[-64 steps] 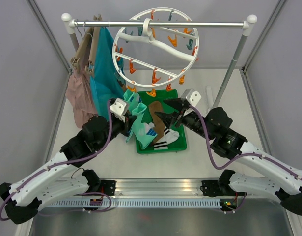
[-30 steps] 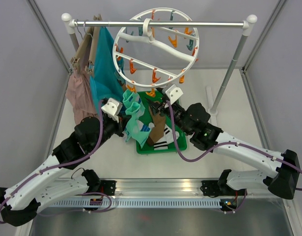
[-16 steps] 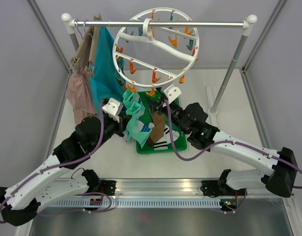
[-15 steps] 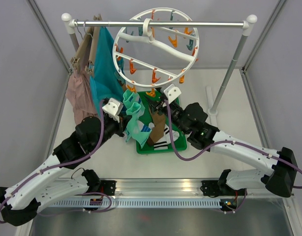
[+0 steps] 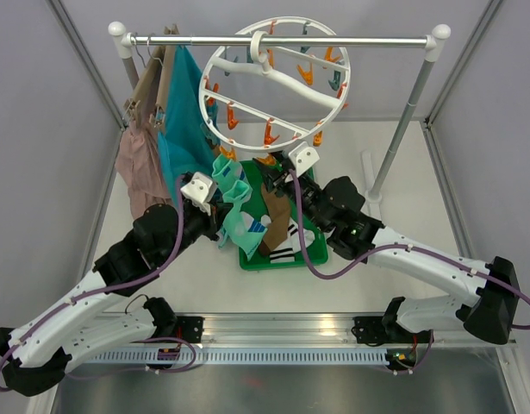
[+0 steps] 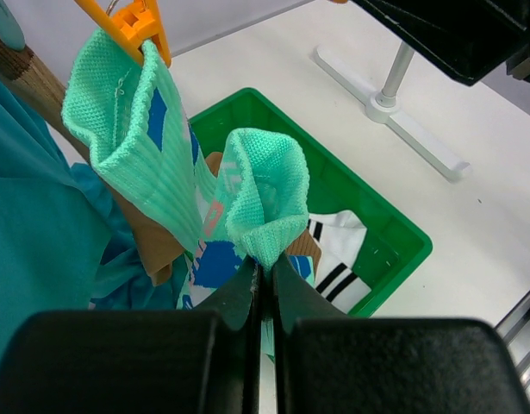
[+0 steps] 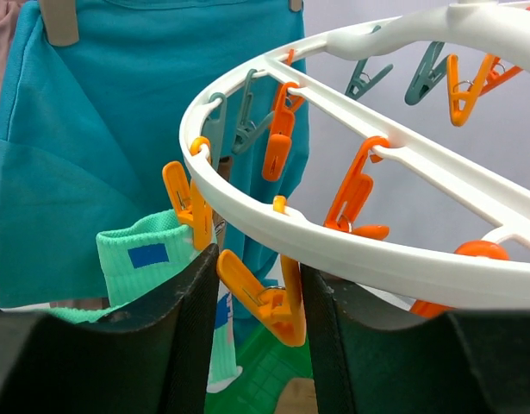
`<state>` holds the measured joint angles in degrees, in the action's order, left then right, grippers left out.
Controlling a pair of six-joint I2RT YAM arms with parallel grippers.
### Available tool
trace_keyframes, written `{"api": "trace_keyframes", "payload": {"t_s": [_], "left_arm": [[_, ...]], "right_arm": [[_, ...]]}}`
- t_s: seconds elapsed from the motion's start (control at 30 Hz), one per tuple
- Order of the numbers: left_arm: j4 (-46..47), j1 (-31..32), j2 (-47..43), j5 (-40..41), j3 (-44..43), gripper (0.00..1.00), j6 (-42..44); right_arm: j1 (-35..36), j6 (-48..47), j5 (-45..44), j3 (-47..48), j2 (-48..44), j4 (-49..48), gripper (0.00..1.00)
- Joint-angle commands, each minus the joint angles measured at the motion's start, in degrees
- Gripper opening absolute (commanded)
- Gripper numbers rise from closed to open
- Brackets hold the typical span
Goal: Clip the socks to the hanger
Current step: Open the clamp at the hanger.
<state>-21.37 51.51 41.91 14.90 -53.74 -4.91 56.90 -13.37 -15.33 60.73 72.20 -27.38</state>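
From above, the hanger point(image 5: 286, 80) hangs on the far rail point(image 5: 351, 40), over socks point(image 5: 286, 251) in a green tray point(image 5: 321, 250). Left wrist — my left jaws pinch a mint sock point(image 6: 260, 194). Right wrist — right jaws spread, straddling an orange peg point(image 7: 260, 297).

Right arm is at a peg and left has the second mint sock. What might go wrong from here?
1. The right jaws bracket the orange peg, which sits at a slant between them; squeezing may make it slip out or swing the hanger.
2. The left jaws pinch only a thin fold of the mint sock; it might pull free and fall into the green tray.
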Motion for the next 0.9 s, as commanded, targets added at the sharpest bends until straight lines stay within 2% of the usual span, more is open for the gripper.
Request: {"api": "trace_keyframes", "payload": {"t_s": [0.0, 0.3, 0.47, 0.67, 0.87], "left_arm": [[1.0, 0.2, 0.1, -1.1, -1.4, 0.02, 1.3], [2.9, 0.3, 0.5, -2.4, -0.9, 0.02, 1.2], [7.6, 0.3, 1.7, -4.6, -0.6, 0.02, 0.9], [16.2, 0.2, 4.5, -6.0, 1.3, 0.02, 1.4], [19.8, 0.2, 6.8, -6.1, 1.8, 0.02, 0.7]], "right_arm": [[0.1, 0.5, -0.1, 3.1, 0.7, -0.4, 0.44], [0.2, 3.8, -0.6, 5.8, 0.7, 5.7, 0.19], [0.1, 7.4, -1.1, 7.2, 0.7, 9.3, 0.01], [0.2, 11.2, -2.1, 7.7, 0.8, 10.9, 0.00], [0.2, 12.0, -2.8, 7.1, 0.7, 10.7, 0.00]]}}
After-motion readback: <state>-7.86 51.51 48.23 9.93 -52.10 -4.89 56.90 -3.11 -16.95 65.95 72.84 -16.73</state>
